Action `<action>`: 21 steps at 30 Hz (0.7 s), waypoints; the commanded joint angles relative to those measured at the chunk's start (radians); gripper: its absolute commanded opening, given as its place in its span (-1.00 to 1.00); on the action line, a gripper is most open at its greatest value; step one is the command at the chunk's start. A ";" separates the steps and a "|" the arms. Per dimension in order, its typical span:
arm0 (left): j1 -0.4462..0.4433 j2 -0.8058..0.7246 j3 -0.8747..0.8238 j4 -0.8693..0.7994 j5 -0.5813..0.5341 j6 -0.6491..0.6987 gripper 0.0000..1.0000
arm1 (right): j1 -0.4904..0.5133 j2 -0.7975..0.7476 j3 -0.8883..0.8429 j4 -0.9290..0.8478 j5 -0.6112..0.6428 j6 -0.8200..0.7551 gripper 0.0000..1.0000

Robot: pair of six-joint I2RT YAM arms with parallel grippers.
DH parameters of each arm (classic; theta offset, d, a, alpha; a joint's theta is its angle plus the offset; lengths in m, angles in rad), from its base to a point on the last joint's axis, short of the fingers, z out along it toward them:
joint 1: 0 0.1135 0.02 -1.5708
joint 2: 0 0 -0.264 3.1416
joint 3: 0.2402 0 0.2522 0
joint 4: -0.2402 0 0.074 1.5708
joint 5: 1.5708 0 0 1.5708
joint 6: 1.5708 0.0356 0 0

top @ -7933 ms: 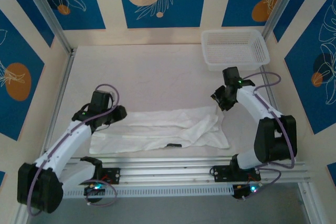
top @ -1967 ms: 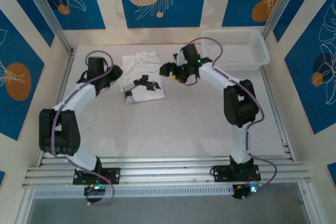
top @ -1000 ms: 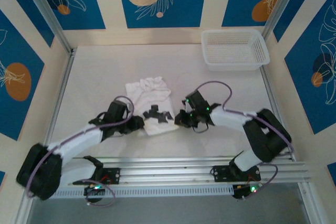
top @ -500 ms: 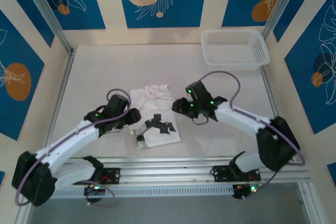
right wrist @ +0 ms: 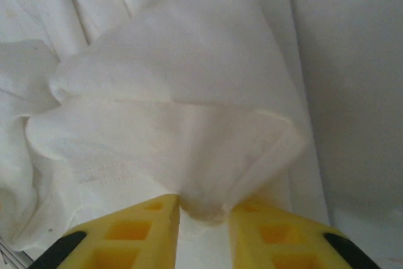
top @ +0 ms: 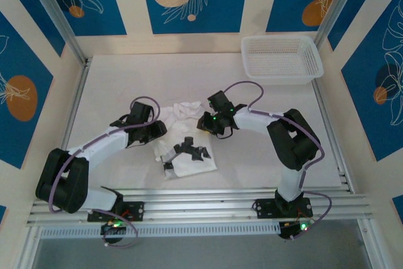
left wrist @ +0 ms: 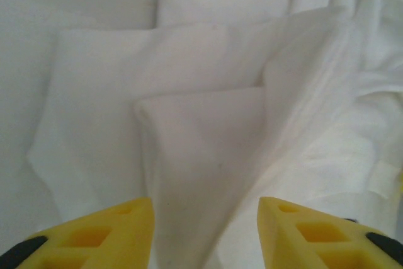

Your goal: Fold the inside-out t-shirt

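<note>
1. Since the earliest frame, the inside-out t-shirt [top: 191, 163] has gone from a long strip at the near edge of the table [top: 119, 80] to a compact, several-layer bundle around the middle. Over the last half second it has barely shifted, while both arms have drawn in to its far part.
2. It lies crumpled at the far end and flatter at the near end. The left wrist view shows overlapping flaps of the cloth [left wrist: 208, 137].
3. Judged from the wrinkles, the cloth is light, limp and soft. It should sag and drag when lifted, and loose layers will likely slide apart. Holding a doubled edge or corner with all layers in the pinch looks best, one hold on each side.
4. The right gripper [top: 203, 123] is at the bundle's far right. In its wrist view the yellow fingers [right wrist: 132, 228] stand close together, and the right gripper [right wrist: 203, 218] is still closing on a bunched fold of shirt [right wrist: 176, 61].
5. The left gripper [top: 157, 131] is at the far left side. Its fingers [left wrist: 101, 228] stand well apart with cloth lying under the gap [left wrist: 204, 231], and nothing is pinched.
6. A white mesh basket [top: 282, 59] sits in the far right corner, well apart from the shirt.
</note>
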 commanded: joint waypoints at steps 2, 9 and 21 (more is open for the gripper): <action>0.006 0.009 -0.009 0.050 0.037 0.014 -0.29 | -0.007 0.009 0.043 -0.023 -0.022 0.004 -0.73; 0.017 0.029 0.004 0.056 0.065 -0.001 -0.88 | -0.014 0.006 0.088 -0.062 -0.029 0.003 -0.86; 0.159 0.186 0.136 0.171 0.168 -0.084 -1.00 | -0.101 0.161 0.319 -0.076 -0.125 0.014 -0.85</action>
